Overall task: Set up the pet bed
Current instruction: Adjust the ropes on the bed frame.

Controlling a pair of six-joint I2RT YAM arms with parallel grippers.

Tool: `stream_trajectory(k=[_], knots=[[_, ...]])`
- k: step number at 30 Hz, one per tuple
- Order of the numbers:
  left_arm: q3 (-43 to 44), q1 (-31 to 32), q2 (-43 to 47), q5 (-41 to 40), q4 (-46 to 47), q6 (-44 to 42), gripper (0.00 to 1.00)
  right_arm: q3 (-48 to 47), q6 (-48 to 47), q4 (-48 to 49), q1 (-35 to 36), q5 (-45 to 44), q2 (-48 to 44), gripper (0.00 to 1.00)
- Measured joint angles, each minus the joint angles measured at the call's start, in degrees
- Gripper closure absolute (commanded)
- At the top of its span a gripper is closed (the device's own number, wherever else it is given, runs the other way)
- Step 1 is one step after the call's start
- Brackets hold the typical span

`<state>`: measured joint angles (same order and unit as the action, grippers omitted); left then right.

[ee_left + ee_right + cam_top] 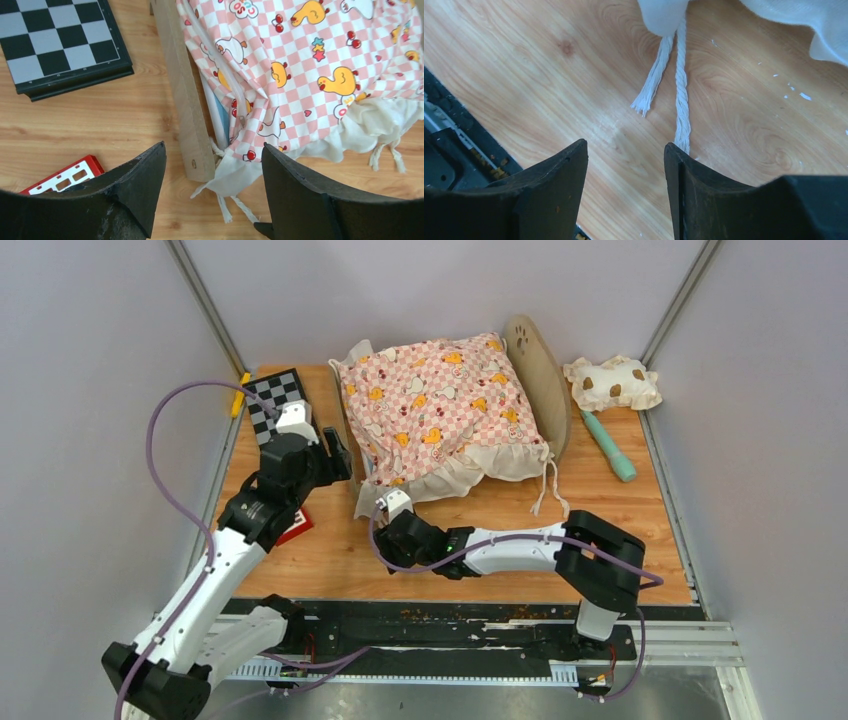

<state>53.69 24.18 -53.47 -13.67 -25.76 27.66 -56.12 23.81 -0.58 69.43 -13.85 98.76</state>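
Note:
The pet bed's rounded headboard (540, 380) with a paw cutout stands at the right of the frame. The pink checkered cushion (440, 410) lies over the bed and hides most of it. In the left wrist view the wooden end board (185, 100) and a strip of blue-and-white fabric (222, 117) show beside the cushion (310, 65). My left gripper (335, 455) (213, 150) is open and empty above the board's near end. My right gripper (385, 530) (625, 145) is open and empty, low over the table by the cushion's white tie cords (681, 95). The spotted pillow (612, 382) lies at the far right.
A small chessboard (275, 400) (60, 45) lies at the far left. A red card (295, 527) (62, 176) lies by the left arm. A teal stick (608, 445) lies right of the headboard. A black rail (450, 625) runs along the near edge.

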Motion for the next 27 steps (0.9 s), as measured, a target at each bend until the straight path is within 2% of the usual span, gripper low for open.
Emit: stream_trajectory(k=[10,19,23,27], knots=[[0.17,0.0,5.29,-0.44,-4.74,-0.74,0.22,-1.27,3.67,1.2,-1.38,1.68,5.79,0.43],[0.17,0.0,7.15,-1.51,-6.75,-1.31,0.21,-4.2,4.24,2.93,-3.63,0.72,9.16,0.48],[0.17,0.0,7.41,-1.9,-6.91,-1.46,0.21,-7.08,2.86,2.93,-3.89,-0.96,11.63,0.55],[0.17,0.0,7.41,-1.95,-7.61,-1.46,0.21,-8.81,1.4,2.99,-3.89,-2.25,13.27,0.69]])
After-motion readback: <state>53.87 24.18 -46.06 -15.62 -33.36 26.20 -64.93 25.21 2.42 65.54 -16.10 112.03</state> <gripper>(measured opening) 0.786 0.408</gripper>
